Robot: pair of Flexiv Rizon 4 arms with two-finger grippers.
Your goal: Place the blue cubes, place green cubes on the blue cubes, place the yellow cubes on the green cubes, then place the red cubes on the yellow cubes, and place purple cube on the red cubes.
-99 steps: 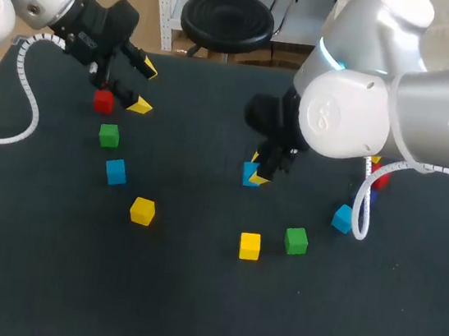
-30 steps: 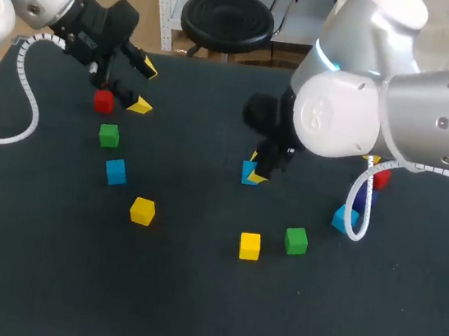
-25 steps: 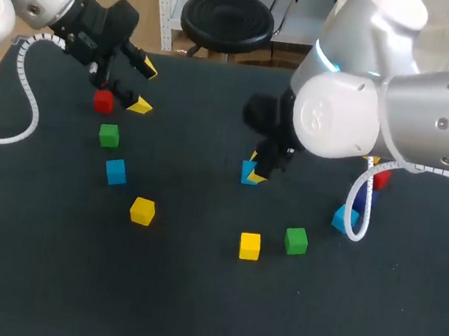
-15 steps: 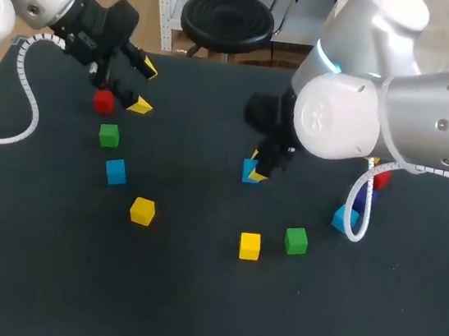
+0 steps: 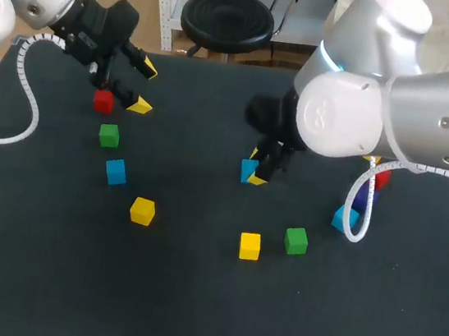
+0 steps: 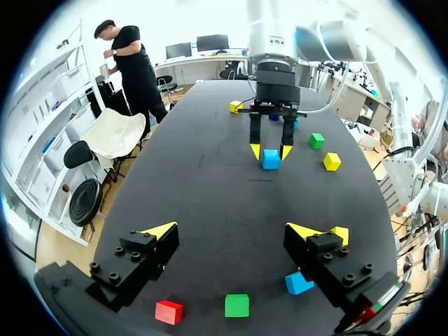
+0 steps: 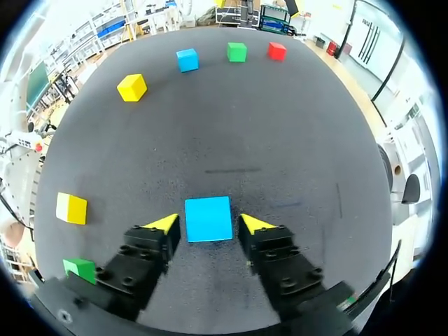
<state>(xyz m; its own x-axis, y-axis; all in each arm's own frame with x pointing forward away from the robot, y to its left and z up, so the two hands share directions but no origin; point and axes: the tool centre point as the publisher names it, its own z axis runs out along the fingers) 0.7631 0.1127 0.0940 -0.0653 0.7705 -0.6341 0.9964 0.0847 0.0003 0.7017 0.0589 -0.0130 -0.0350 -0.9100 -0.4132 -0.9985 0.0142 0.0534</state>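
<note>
Left gripper [image 5: 144, 87]: fingers spread wide, nothing held; red cube [image 5: 103, 101] at its 8 o'clock. Right gripper [image 5: 255, 166]: fingers parted, straddling one blue cube [image 7: 208, 218] (narrow gaps show, so not clamped). Assessment: no stacking completed; nearest green cube [image 5: 296, 240], at 5 o'clock, awaits.

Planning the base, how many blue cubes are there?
3 blue cubes: one beside the left green cube, one between the right gripper's jaws, one by its cable. Others may be hidden.
</note>
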